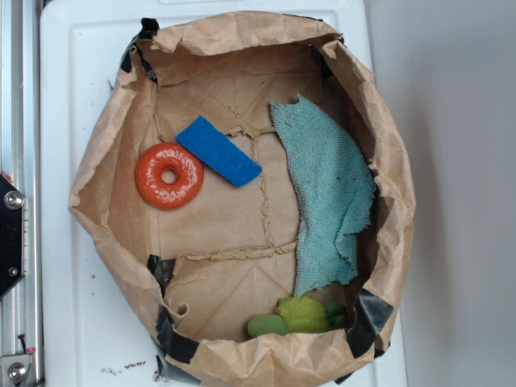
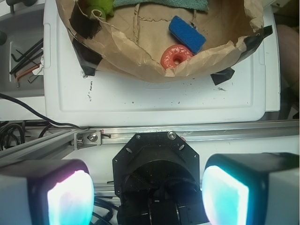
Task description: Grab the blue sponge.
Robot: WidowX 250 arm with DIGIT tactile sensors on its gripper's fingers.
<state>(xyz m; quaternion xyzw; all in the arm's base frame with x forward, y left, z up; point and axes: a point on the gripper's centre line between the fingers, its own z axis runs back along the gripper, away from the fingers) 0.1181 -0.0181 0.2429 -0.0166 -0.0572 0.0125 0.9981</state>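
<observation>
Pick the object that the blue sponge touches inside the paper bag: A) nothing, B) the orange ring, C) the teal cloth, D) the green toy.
B: in the exterior view one corner of the blue sponge meets the orange ring, with the teal cloth clearly apart.

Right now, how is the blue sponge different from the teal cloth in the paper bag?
The blue sponge is bright royal blue; the teal cloth is pale teal. The sponge is a small neat rectangle; the cloth is much larger, with frayed, irregular edges. The sponge touches the orange ring; the cloth runs along the opposite wall. Both lie inside the paper bag.
</observation>
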